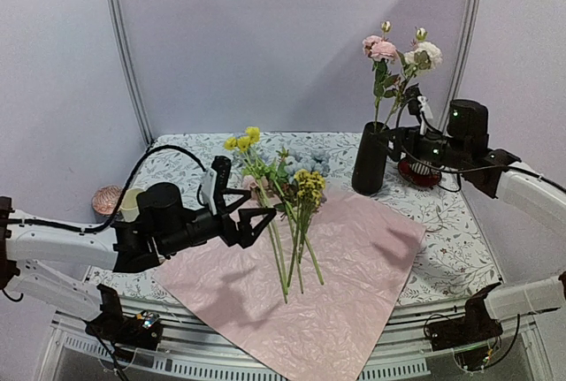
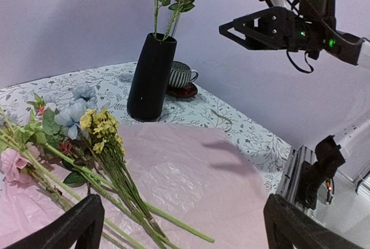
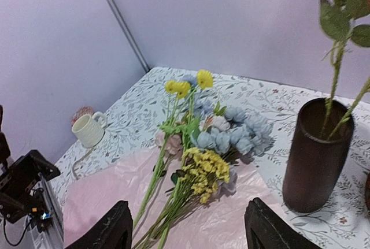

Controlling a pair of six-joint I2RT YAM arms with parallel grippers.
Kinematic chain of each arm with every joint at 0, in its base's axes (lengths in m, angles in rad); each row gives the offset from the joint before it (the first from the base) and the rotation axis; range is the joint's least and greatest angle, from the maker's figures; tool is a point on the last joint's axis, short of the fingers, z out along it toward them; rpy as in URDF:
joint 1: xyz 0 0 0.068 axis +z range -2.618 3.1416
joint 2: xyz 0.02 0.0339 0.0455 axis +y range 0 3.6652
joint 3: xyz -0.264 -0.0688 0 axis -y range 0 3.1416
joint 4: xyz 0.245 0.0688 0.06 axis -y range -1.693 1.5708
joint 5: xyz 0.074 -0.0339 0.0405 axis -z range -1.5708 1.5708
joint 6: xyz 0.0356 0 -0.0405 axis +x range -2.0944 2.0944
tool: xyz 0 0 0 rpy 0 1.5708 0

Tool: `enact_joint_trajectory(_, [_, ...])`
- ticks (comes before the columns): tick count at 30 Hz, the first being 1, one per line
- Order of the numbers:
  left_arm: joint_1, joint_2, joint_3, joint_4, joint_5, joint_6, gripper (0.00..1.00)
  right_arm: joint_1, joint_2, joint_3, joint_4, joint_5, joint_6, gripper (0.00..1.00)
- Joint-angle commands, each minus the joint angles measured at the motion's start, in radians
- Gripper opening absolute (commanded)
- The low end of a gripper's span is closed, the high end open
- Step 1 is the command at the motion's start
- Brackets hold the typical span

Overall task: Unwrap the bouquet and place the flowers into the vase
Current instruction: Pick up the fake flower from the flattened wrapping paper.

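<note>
The desk (image 1: 447,222), under a leaf-print cloth, is carrying everything. Pink wrapping paper (image 1: 354,266) is lying spread flat across its near middle, one corner hanging over the near edge. The flowers (image 1: 292,213) are lying loose on the paper, blooms toward the far edge and stem ends pointing at the near edge. The left hand (image 1: 258,224) is hovering just beside them, fingers spread wide and holding nothing. The black vase (image 1: 370,160) is standing near the far right corner, just off the paper, with pink and cream stems (image 1: 389,54) already rising from it. The right hand (image 1: 414,102) is hanging beside those stems, its fingers (image 3: 110,229) apart and empty. In the top view the right arm is hiding most of a ribbed cup (image 2: 182,75) on a red saucer (image 2: 184,92); the left wrist view is showing it just behind the vase. A cream mug (image 3: 88,129) is sitting at the left edge.
</note>
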Motion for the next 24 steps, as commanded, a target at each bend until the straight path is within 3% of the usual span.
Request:
enact_joint_trajectory(1, [0.016,0.035,0.042,-0.059,-0.069,-0.066,0.98,0.074,0.032,-0.054,0.013,-0.068,-0.018,0.69])
enact_joint_trajectory(6, [0.106,0.100,0.089,-0.188,-0.022,-0.191,0.98,0.125,0.106,-0.108,0.109,-0.099,0.041,0.68])
enact_joint_trajectory(17, [0.191,0.184,0.099,-0.233,0.063,-0.296,0.94,0.243,0.342,-0.098,0.246,-0.118,0.163,0.61])
enact_joint_trajectory(20, [0.203,0.204,0.098,-0.232,0.081,-0.319,0.89,0.269,0.398,-0.098,0.283,-0.111,0.207,0.60])
enact_joint_trajectory(24, [0.212,0.263,0.098,-0.193,0.111,-0.373,0.74,0.298,0.461,-0.089,0.323,-0.116,0.245,0.59])
